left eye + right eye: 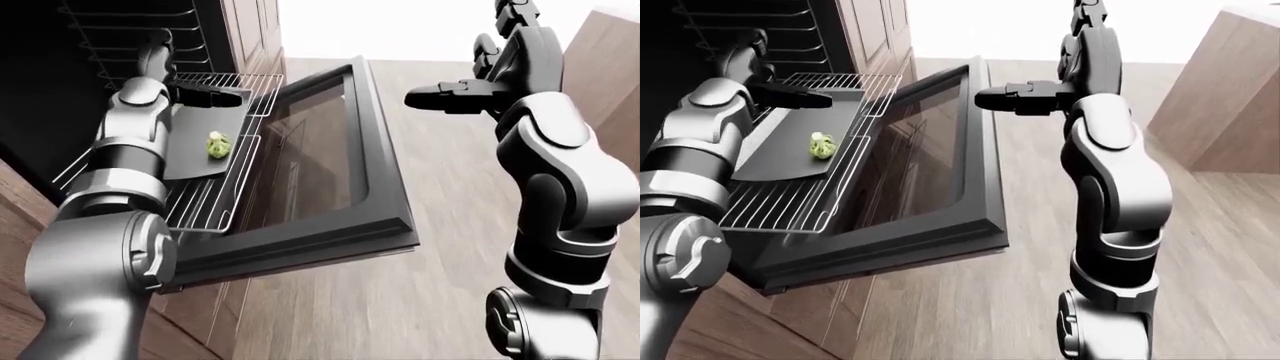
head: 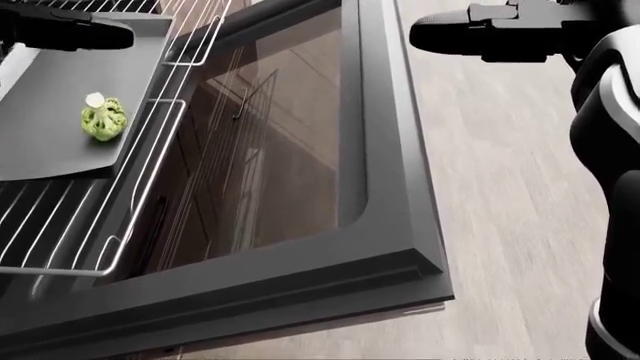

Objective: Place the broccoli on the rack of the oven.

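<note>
An oven is seen from above with its glass door (image 2: 300, 172) folded down and a wire rack (image 1: 790, 202) pulled out over it. A flat dark tray (image 2: 60, 120) lies on the rack, and the broccoli (image 2: 103, 118) rests on the tray, a small green floret with its pale stem end turned toward the top of the head view. It is not held by anything. The left hand (image 1: 210, 95) is stretched out over the far edge of the tray, its fingers extended and empty; the broccoli lies just below it in the view, apart from the fingers. The right hand (image 1: 1015, 99) is held out above the door's far edge, well apart from the broccoli, its fingers likewise extended with nothing gripped. The left hand is judged much the nearer. The broccoli appears to be already delivered onto the rack by way of the tray.
</note>
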Robot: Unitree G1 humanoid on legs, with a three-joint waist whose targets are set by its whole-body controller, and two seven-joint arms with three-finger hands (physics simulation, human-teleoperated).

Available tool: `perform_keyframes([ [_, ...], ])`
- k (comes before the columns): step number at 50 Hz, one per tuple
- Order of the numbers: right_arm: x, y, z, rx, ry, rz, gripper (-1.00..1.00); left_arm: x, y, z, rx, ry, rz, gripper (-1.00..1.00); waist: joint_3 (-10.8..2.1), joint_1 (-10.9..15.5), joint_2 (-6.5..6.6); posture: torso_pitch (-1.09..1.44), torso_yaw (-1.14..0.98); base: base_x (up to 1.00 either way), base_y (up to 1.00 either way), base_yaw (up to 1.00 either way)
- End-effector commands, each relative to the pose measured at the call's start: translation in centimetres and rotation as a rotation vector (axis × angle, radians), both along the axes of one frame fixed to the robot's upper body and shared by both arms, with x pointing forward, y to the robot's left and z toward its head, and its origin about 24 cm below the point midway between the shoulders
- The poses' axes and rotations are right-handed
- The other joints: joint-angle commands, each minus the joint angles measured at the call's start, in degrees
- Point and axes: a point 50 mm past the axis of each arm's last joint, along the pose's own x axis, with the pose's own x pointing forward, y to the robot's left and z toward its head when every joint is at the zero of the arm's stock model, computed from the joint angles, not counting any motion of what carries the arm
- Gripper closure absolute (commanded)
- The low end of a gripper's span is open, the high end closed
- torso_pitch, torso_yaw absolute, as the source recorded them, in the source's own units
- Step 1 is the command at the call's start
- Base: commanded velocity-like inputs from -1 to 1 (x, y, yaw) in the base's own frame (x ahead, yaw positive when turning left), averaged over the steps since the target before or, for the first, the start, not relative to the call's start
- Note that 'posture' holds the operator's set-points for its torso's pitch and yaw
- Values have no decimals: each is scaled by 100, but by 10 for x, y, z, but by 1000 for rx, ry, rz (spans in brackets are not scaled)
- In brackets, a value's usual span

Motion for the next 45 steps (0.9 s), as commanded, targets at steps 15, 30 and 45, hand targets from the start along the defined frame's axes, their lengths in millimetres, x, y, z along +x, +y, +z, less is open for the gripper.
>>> perform_keyframes([
  [15, -11, -5, 29, -17, -91, -25, -100, -30, -18, 36, -132, -237, -98, -100, -145, -17, 32, 0, 0, 0, 0, 0],
  [30, -16, -4, 37, -37, -113, -32, -100, -68, -34, 40, -174, -332, -125, -100, -111, 2, 31, 0, 0, 0, 0, 0],
  [45, -32, -1, 57, -114, -214, -68, -100, -109, -54, 58, -206, -614, -143, -100, -62, 7, 33, 0, 0, 0, 0, 0],
])
